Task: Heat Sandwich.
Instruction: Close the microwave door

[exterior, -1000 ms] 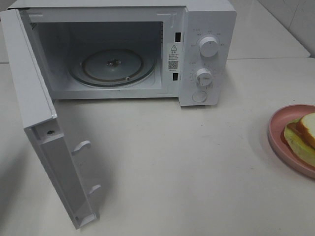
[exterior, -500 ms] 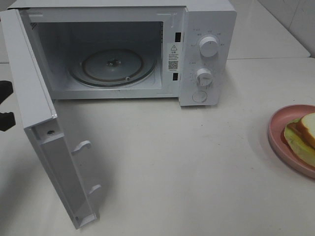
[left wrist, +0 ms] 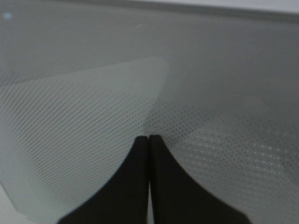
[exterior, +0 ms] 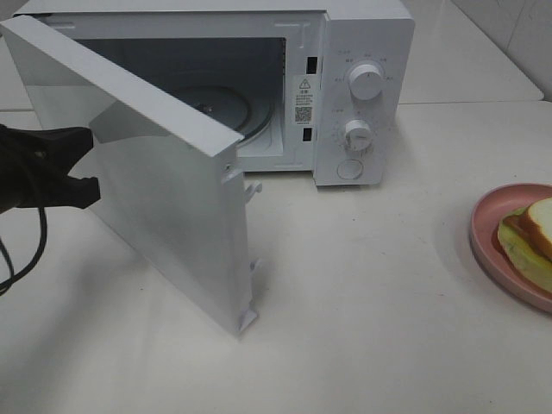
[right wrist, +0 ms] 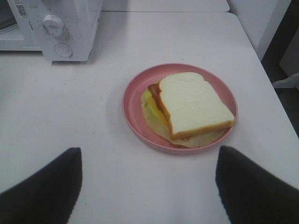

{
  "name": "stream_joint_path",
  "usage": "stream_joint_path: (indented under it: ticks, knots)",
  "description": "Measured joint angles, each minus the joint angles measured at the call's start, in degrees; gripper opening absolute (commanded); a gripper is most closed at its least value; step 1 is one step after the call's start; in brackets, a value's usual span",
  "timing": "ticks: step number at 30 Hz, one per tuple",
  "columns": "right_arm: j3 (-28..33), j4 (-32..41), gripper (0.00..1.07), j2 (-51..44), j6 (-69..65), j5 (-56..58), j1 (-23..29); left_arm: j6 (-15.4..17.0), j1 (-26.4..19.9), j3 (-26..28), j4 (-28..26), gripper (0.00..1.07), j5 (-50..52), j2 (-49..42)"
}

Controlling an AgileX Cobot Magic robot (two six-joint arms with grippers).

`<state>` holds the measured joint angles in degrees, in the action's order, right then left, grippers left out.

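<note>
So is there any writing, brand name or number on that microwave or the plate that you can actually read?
Nothing here reads clearly.
Sticker on the microwave front frame: a warning triangle, small print and a QR-style code, too small to read.
Markings around the upper knob and the lower knob: faint, illegible.
Pink plate and sandwich: no text.

A white table (exterior: 362, 293) fills the scene under soft, even light, a second white tabletop (exterior: 466, 60) abuts it at the far side, and a pale tiled wall (exterior: 517, 26) rises at far right.
</note>
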<state>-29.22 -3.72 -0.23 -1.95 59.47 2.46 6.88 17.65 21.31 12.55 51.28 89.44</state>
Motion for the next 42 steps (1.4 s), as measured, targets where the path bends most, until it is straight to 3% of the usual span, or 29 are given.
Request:
stream_joint_path:
  ticks: [15, 19, 29, 42]
  knots:
    - [0.00, 0.00, 0.76, 0.00, 0.00, 0.00, 0.00, -5.04, 13.06, 10.66, -12.55, 0.00, 0.00, 8.82]
    - [0.00, 0.00, 0.76, 0.00, 0.00, 0.00, 0.00, -6.88, 17.07, 15.30, -18.45, 0.00, -0.06, 12.26]
    - [0.00, 0.00, 0.76, 0.00, 0.00, 0.00, 0.00, -12.66, 22.80, 24.98, -29.05, 0.00, -2.35, 17.53]
    - [0.00, 0.00, 0.76, 0.00, 0.00, 0.00, 0.00, -15.99, 25.84, 35.52, -33.69, 0.00, -6.70, 22.80]
